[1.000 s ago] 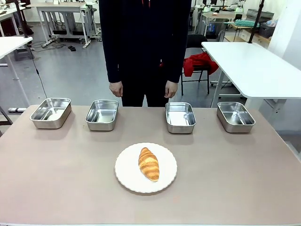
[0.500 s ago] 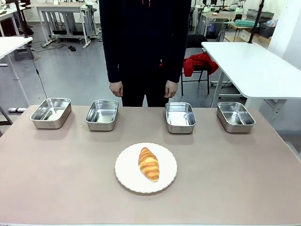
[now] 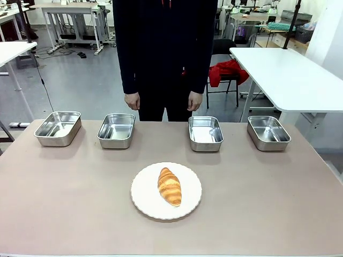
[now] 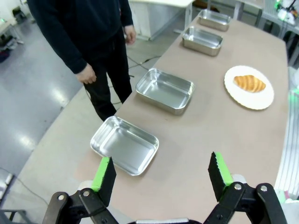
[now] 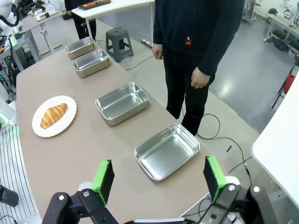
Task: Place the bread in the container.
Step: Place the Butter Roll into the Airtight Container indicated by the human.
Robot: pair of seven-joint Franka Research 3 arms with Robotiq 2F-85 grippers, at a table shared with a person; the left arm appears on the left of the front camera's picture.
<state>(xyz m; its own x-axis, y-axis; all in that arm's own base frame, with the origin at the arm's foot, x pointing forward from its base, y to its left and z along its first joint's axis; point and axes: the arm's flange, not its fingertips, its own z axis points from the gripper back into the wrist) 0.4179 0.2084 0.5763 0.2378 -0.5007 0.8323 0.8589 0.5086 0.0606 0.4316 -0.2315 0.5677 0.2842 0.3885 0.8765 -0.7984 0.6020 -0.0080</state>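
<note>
In the front view we see the bread [image 3: 169, 186] lying on the white plate [image 3: 143, 202], on our side of the table [image 3: 278, 203]. Along the far edge stand four alike steel trays: the leftmost tray [image 3: 58, 128], the second tray [image 3: 116, 130], the third tray [image 3: 205, 133] and the rightmost tray [image 3: 268, 133]. All are bare inside, and we cannot tell which one is meant as the container. The person [image 3: 166, 53] stands behind them, arms down. In the left wrist view our left gripper [image 4: 161, 170] hangs over the table's left end, its jaws spread wide with nothing between them and the bread well apart from it. In the right wrist view the right gripper [image 5: 158, 177] is likewise spread and bare, over the other end. We judge that nothing is done yet: reaching, grasping, carrying and setting the bread down all remain.
</note>
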